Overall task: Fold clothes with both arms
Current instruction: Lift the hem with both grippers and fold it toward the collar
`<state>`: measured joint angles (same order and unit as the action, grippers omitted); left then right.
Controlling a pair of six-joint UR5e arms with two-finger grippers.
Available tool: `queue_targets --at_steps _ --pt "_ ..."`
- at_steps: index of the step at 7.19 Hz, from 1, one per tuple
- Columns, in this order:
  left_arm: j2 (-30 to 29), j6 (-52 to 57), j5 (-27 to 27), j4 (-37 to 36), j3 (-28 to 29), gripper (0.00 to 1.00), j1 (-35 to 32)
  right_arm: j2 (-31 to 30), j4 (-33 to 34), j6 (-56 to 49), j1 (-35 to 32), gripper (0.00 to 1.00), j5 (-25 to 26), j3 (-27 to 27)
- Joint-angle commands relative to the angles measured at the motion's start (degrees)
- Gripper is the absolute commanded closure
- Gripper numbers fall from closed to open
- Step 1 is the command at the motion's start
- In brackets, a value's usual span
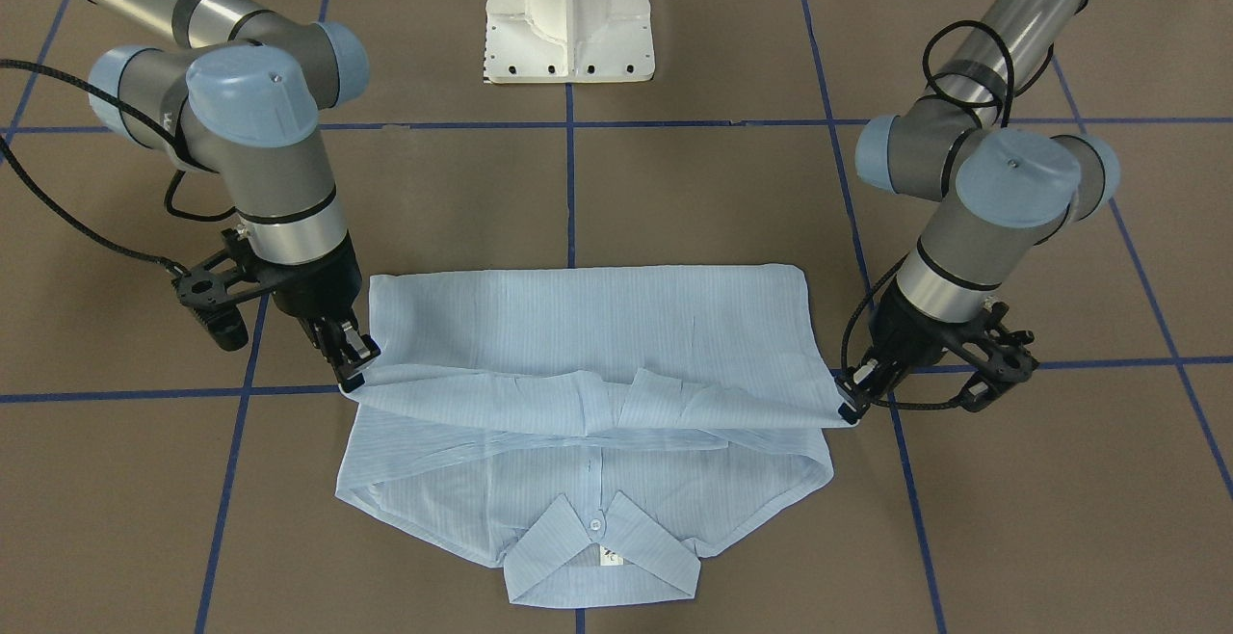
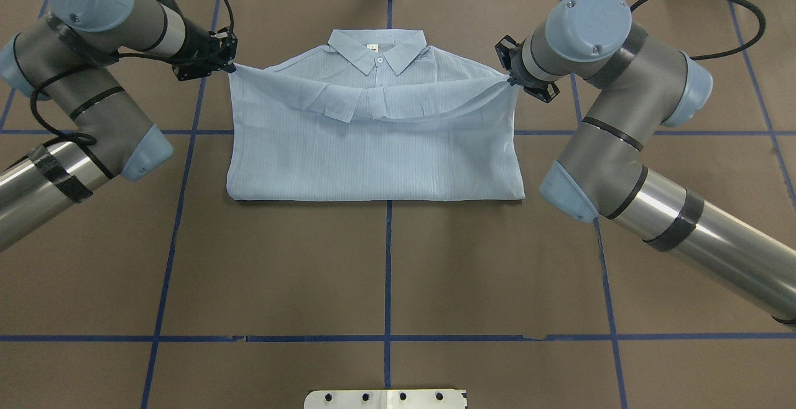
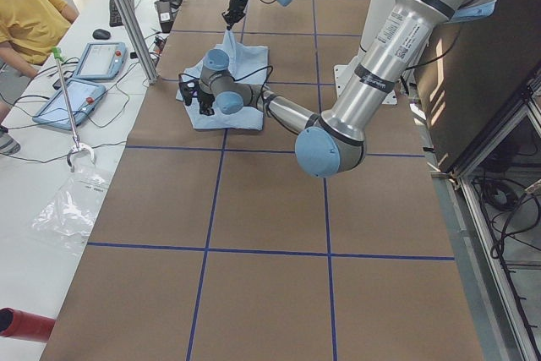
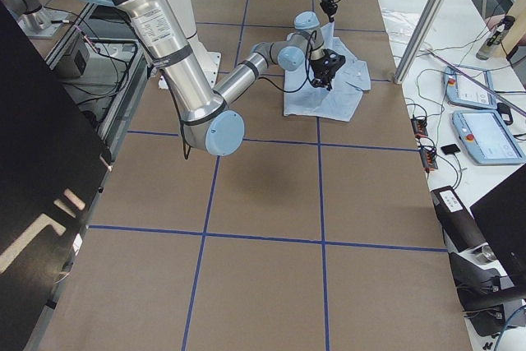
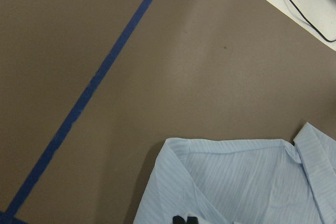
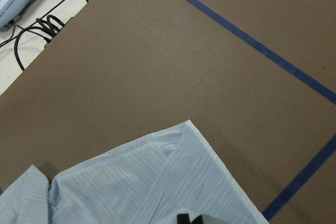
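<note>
The left pincer (image 2: 231,67) and right pincer (image 2: 510,78) each grip a corner of the shirt (image 2: 373,154), whose lifted edge sags. Draw them apart slightly, then lower both evenly, just short of the collar (image 2: 377,55).

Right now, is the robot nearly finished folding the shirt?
Yes, nearly, I think. Done: no sleeves stick out of the shirt, so they look tucked in. In hand: the left fingers and right fingers each pinch a corner of the bottom edge, lifted over toward the collar. Left: lay it down, let go, maybe fold again.
</note>
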<state>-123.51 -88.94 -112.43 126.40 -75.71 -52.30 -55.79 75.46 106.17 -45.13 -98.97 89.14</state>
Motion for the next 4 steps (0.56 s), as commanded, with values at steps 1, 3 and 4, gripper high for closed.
queue_targets --at_steps 1,3,4 --pt "-3.0 -0.2 0.1 4.1 7.1 1.0 -0.1 1.0 -6.4 -0.2 -0.5 1.0 -0.4 -6.9" --pt "-4.7 -0.1 2.5 6.7 11.4 1.0 0.1 3.6 -6.5 -1.5 -0.5 1.0 -0.4 -11.2" --pt "-4.8 0.1 2.6 6.9 12.2 0.9 0.6 3.5 -6.9 -4.1 -0.9 1.0 -0.3 -12.3"
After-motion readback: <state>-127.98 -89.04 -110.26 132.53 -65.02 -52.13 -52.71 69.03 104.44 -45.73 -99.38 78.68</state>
